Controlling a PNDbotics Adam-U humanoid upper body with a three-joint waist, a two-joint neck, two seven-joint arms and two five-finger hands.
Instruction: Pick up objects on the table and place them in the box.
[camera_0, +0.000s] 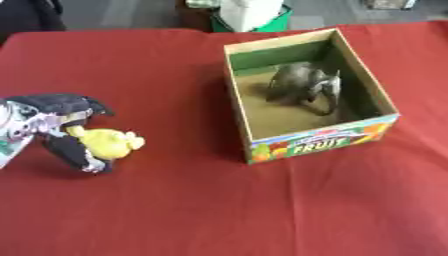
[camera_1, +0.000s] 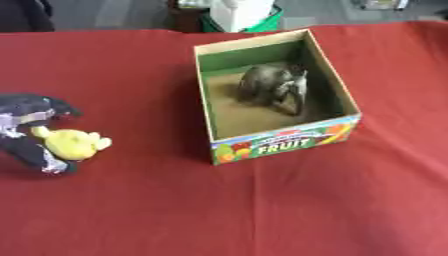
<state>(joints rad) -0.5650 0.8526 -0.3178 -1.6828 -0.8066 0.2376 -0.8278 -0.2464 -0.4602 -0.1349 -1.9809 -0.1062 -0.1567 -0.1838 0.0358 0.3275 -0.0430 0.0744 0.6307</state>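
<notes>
Where the red cloth (camera_0: 219, 210) covers the table, a cardboard box (camera_0: 383, 102) stands right of centre, open at the top, with green inner walls and a printed front panel reading FRUIT among coloured fruit pictures. Inside it, toward the far right part of the floor, lies a grey toy elephant (camera_0: 304, 85), trunk hanging toward the front wall; it rests on the brown bottom of the box.

Left hand (camera_0: 54, 130) enters from the left edge, black with silver parts, low over the cloth. Its fingers and thumb are spread open on either side of a small yellow soft toy (camera_0: 111, 142) (rounded body, a paler knob sticking out to the right). One dark finger arches over the toy's upper side, another runs beneath it and meets the cloth. The toy sits well apart from the box, to its left, at about the level of the box's front edge.

Right hand shows in neither view.

Beyond the table's far edge, a white and green object (camera_0: 254, 15) stands on the floor.
</notes>
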